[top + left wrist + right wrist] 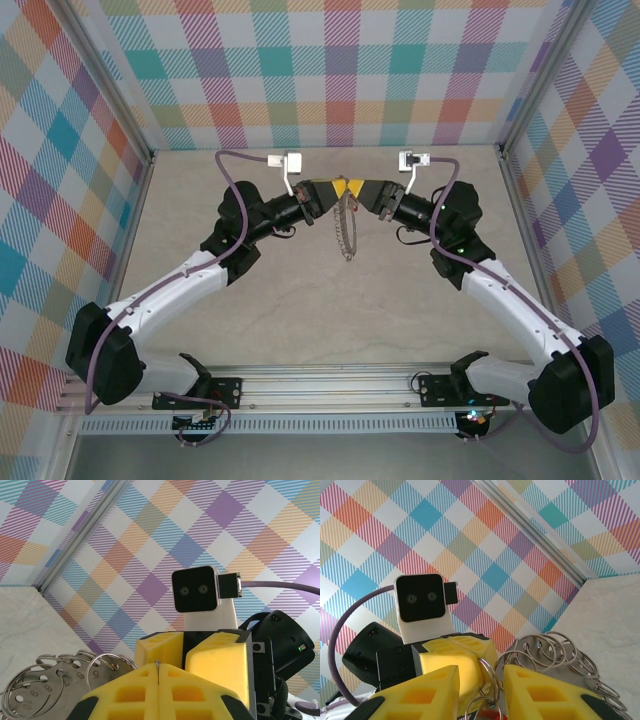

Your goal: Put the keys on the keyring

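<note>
Both grippers meet above the middle of the table, tip to tip. My left gripper (337, 188) (158, 666) is shut on the thin metal edge of the keyring (347, 230). The keyring hangs below like a chain. Its grey numbered plate and silver loops (55, 685) spread to the lower left in the left wrist view. In the right wrist view my right gripper (481, 672) has its yellow fingers a little apart. The keys' red tag (492, 716) and a small split ring (482, 707) sit in the gap, at the frame's bottom edge. The keyring's loops (560, 655) fan out right of it.
The beige table (300, 310) is walled by plaid panels (330, 60) at the back and both sides, with metal corner posts (120, 110). An aluminium rail (330, 385) carrying both arm bases runs along the near edge.
</note>
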